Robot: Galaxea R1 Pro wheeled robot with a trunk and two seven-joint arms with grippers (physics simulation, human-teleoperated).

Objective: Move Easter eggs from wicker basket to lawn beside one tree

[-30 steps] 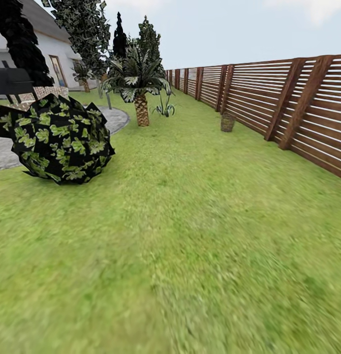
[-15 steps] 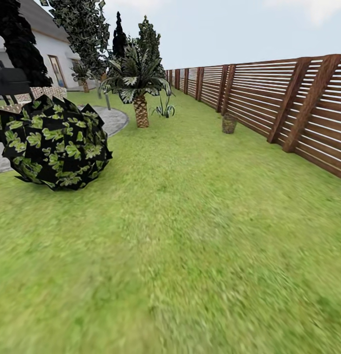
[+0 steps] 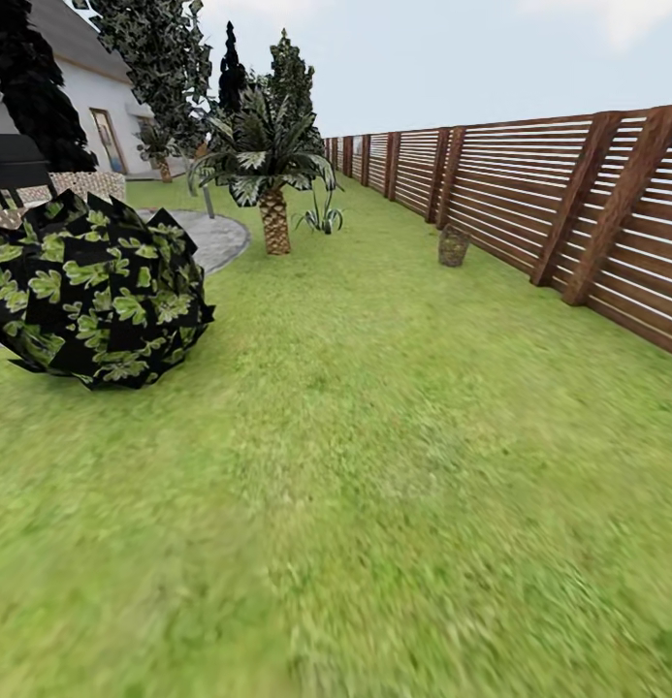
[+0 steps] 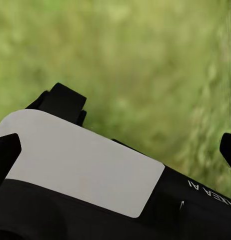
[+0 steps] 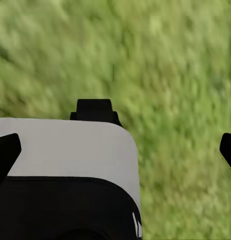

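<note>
The wicker basket (image 3: pixel 453 245) stands small and far off on the lawn (image 3: pixel 374 465), close to the brown fence. The Easter eggs are hidden at this distance. A tree (image 3: pixel 208 199) with a thin pale trunk and flecked dark leaves rises at the back left, beside the paved patch. In the left wrist view my left gripper (image 4: pixel 116 152) is open over blurred grass, its dark fingertips (image 4: pixel 5 155) wide apart with nothing between them. My right gripper (image 5: pixel 116 150) is likewise open over grass, holding nothing.
A round dark bush (image 3: pixel 93 291) sits on the left. A short palm (image 3: pixel 273 218) and a small spiky plant (image 3: pixel 321 215) stand beyond it. The slatted fence (image 3: pixel 568 204) runs along the right. A grey paved patch (image 3: pixel 214 237) and white house (image 3: pixel 93 116) lie at the back left.
The whole head view has shifted: the camera has moved forward over the grass, so the bush sits further left and the basket looks slightly nearer.
</note>
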